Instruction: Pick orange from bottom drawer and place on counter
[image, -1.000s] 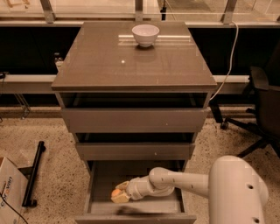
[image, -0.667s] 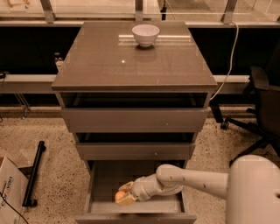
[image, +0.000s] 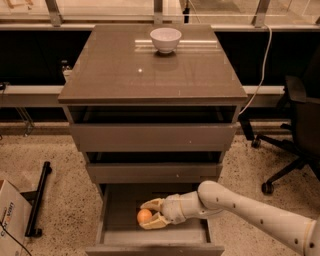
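Note:
The bottom drawer (image: 117, 207) of the cabinet is pulled open toward the camera. The small orange (image: 143, 216) is held up off the drawer's floor, left of centre. My gripper (image: 146, 215) reaches into the drawer from the right on a white arm. One finger lies behind the orange and the other in front of it, both closed against it. The counter (image: 150, 70) is the glossy brown cabinet top, well above the gripper.
A white bowl (image: 165, 39) stands at the back of the counter. The two upper drawers (image: 152, 137) are slightly open above the arm. An office chair (image: 295, 125) stands to the right. A cardboard box (image: 10, 220) and a black bar (image: 37, 200) lie on the floor at left.
The orange has shifted a little right and up in the drawer together with the gripper. The arm's big white body has pulled back out of the lower right of the view.

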